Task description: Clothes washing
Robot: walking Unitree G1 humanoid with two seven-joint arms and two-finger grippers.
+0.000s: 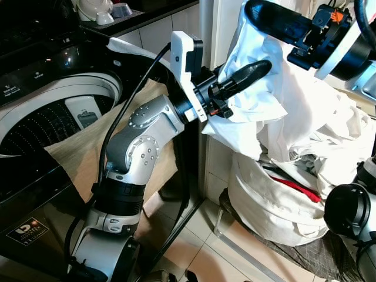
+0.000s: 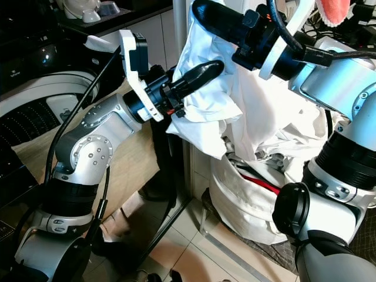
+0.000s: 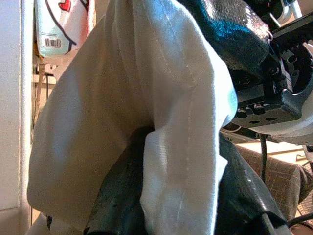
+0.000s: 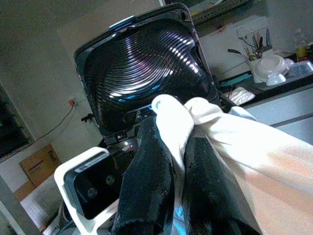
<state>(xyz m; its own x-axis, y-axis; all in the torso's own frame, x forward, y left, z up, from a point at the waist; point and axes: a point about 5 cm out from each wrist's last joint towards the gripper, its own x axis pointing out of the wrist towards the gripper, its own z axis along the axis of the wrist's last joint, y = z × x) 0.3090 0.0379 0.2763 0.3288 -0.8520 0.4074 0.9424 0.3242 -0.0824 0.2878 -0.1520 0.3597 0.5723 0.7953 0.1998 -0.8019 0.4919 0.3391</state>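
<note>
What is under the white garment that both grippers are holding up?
Under the white garment sits a white laundry bag with crumpled white clothes and something red at its mouth. Deeper contents are covered. Left gripper and right gripper pinch the cloth.

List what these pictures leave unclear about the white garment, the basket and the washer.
- White garment: its type and full size are unclear; folds and the left gripper and right gripper hide it.
- Laundry basket: contents under the white cloth are hidden, apart from a red strip.
- Washer drum: its bottom is hidden by the rim and the left arm in the left eye view.
</note>
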